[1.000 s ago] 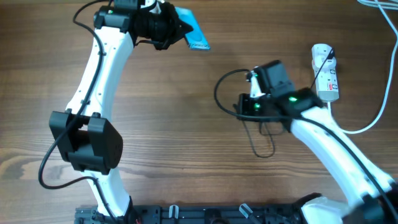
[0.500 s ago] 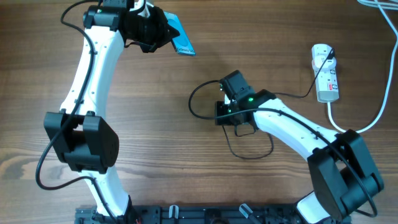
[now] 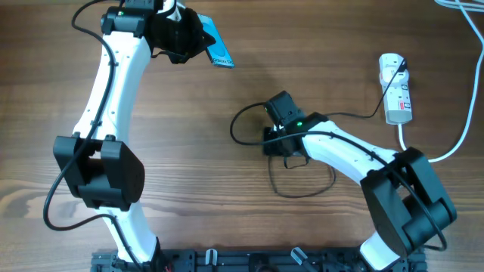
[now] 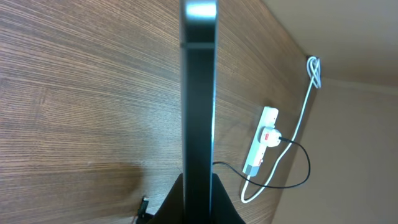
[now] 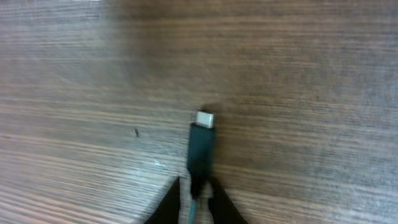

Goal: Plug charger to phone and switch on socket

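Note:
My left gripper (image 3: 198, 39) is shut on the phone (image 3: 219, 51) and holds it above the far left of the table. In the left wrist view the phone (image 4: 199, 93) shows edge-on as a dark upright bar between the jaws. My right gripper (image 3: 268, 141) is low over the middle of the table. The charger's small black plug tip (image 5: 201, 146) sticks out from between its fingers (image 5: 171, 202), silver end forward, close to the wood. Blur hides whether the fingers still press it. The thin black cable (image 3: 232, 128) loops back to the white socket (image 3: 396, 91).
The socket (image 4: 260, 142) lies at the far right with the charger's white plug in it. Its thick white lead (image 3: 454, 147) curves off toward the right edge. Slack charger cable lies in loops on the wood just in front of my right gripper's arm.
My right arm swung left toward the table's middle with the charger plug, dragging the cable, then nearly stopped. My left arm shifted the phone slightly left.

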`<state>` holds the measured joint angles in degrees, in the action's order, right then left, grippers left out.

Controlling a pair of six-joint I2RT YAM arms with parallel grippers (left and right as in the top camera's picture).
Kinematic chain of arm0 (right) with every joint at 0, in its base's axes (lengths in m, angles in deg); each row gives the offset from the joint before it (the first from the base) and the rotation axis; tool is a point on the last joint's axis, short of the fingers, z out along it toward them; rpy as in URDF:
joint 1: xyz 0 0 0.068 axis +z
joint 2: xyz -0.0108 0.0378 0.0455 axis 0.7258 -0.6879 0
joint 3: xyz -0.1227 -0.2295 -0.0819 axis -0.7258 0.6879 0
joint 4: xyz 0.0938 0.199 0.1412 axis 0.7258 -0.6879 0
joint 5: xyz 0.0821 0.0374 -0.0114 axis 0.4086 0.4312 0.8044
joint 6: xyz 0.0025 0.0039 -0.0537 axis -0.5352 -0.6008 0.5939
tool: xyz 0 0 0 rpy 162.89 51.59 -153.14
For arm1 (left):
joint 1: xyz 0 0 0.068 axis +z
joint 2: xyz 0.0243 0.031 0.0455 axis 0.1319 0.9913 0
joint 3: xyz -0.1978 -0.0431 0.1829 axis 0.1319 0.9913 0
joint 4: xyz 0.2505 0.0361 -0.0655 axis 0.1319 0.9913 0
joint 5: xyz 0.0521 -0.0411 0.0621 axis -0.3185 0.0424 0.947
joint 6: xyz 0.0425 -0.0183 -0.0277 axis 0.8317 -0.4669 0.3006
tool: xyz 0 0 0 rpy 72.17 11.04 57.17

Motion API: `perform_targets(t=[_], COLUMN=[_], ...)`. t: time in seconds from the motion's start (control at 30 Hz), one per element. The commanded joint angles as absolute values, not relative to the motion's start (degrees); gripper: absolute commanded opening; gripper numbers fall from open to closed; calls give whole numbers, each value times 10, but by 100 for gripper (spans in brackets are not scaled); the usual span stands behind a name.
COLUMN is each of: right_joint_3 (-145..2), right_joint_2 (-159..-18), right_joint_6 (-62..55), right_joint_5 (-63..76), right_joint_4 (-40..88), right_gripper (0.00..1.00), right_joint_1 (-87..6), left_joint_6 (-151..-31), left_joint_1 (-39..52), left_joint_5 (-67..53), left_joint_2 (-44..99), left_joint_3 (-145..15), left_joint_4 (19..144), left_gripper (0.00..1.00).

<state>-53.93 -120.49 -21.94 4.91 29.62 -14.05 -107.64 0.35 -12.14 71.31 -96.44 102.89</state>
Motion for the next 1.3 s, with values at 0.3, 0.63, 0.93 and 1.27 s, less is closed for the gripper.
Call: perform_targets(t=[0.3,0.63,0.93,1.27], right_joint_3=[-542,-535,-535,-535], right_joint_2=[-1217,-1218,-1225,-1269], right_joint_6=[-225,-241,-245,-278], right_joint_5=[145,104,84,20], right_joint_4=[309,289,290,287], right_gripper=[61,34,28,25], right_joint_1=[-143,-141,-127,-107], left_joint_6=[-1063,-1063,-1063,-1063], left_joint_1=[4,4,4,4], left_joint_5=[-124,-124,-124,-124], left_joint_2=[695,695,695,695], left_joint_3=[-967,-967,-967,-967], left_joint_4=[1027,1035,1040,1041], left_gripper=[4,4,4,4])
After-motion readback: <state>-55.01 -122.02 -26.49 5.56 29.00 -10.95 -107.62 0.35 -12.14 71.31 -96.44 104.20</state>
